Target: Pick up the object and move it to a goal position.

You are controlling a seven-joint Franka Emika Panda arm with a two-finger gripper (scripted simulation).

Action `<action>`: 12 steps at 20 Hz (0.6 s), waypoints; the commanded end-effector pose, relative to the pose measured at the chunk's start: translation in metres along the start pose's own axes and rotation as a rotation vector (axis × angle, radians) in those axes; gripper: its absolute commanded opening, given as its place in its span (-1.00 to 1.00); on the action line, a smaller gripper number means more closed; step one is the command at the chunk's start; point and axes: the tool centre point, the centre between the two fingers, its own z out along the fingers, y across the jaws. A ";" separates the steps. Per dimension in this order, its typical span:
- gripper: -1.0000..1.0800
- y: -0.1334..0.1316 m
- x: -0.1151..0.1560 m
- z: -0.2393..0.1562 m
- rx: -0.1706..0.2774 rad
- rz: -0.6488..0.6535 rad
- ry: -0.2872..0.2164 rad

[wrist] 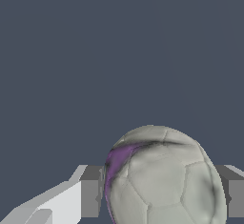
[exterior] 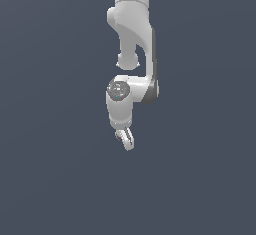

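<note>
Ball (wrist: 162, 180) sat pinched between the end effector (exterior: 125, 140) fingers (wrist: 89, 192), pads touching both its sides, pale grey-white with a purple streak; the grip looked meant for carrying it toward the goal. Arm pointed straight down. Surface was plain dark blue-grey everywhere, no bench edge, no goal marker, nothing else visible.

No readable text anywhere — no labels, brands or numbers.
</note>
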 end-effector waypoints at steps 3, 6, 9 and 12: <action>-1.00 0.019 0.001 -0.015 0.002 0.000 0.000; -1.00 0.036 0.001 -0.027 0.002 0.000 0.000; -1.00 0.057 0.002 -0.042 0.002 0.000 -0.001; -1.00 0.079 0.002 -0.058 0.003 0.000 -0.002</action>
